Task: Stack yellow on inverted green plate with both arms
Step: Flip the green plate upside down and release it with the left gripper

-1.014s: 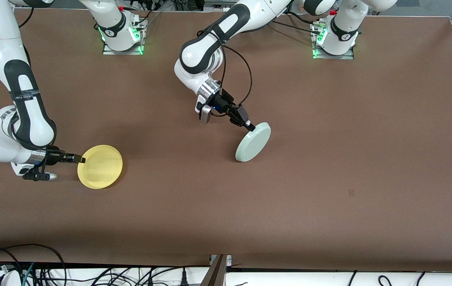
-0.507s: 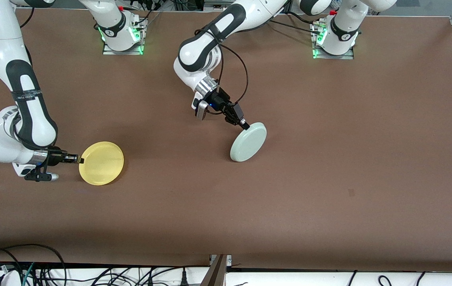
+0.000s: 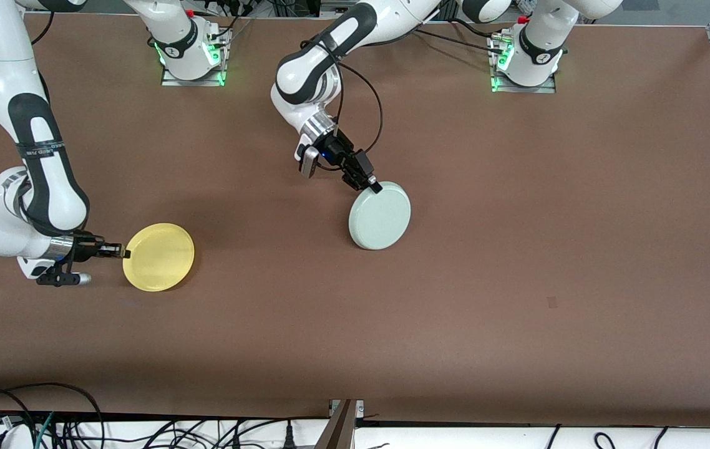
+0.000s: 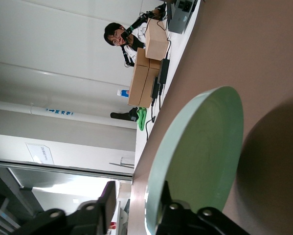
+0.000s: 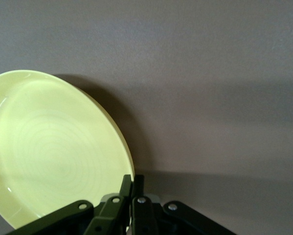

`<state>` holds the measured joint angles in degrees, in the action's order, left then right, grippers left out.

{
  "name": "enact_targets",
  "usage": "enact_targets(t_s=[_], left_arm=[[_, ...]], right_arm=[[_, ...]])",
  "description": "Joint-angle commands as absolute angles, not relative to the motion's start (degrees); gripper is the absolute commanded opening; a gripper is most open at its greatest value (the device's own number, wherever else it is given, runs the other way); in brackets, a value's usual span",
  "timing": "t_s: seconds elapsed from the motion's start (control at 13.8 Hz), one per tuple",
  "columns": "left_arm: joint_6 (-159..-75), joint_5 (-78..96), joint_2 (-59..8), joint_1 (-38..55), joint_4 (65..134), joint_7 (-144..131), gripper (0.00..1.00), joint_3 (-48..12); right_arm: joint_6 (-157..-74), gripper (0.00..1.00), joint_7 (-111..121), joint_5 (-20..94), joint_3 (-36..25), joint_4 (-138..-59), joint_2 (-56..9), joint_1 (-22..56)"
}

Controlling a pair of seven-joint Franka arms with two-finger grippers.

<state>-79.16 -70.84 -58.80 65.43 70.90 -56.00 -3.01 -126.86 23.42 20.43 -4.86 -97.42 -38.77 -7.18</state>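
Note:
The pale green plate [image 3: 380,216] lies bottom up near the table's middle, its rim by the gripper still raised high. My left gripper [image 3: 374,185] is at that rim, open: in the left wrist view [image 4: 136,196] the green plate's [image 4: 205,147] rim stands between the jaws, against one finger and apart from the other. The yellow plate [image 3: 158,257] is right way up toward the right arm's end. My right gripper [image 3: 125,252] is shut on its rim and holds it just above the table; the right wrist view shows the gripper [image 5: 132,178] pinching the yellow plate [image 5: 53,147].
The brown table [image 3: 517,280] carries nothing else. The arm bases [image 3: 191,56] stand along the edge farthest from the front camera. Cables [image 3: 49,424] hang below the nearest edge.
The left arm has tipped the green plate from steeply tilted down to a gentler but still clear tilt, bottom up, and shifted it toward the right arm's end. The yellow plate has barely moved.

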Motion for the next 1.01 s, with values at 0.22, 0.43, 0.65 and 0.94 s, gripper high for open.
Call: enact_targets(t_s=[0.22, 0.43, 0.65, 0.94], left_arm=[[-87.96, -65.48, -59.41, 67.23, 68.47, -71.42, 1.00, -3.16], [-99.88, -63.56, -59.33, 66.63, 68.55, -82.83, 1.00, -3.16], [-113.78, -60.66, -59.33, 63.47, 68.73, -94.98, 1.00, -3.16], [-122.60, -44.07, -56.08, 58.64, 68.29, -94.94, 1.00, -3.51]], right_arm=[[-116.14, 0.00, 25.05, 21.53, -4.83, -88.53, -37.88, -7.03], [-106.99, 0.00, 24.87, 21.36, -4.75, -82.11, -37.27, -7.03], [-99.78, 0.00, 24.79, 21.27, -4.75, -77.97, -36.48, -6.94], [-95.89, 0.00, 24.43, 20.92, -4.75, -75.76, -35.78, -4.40]])
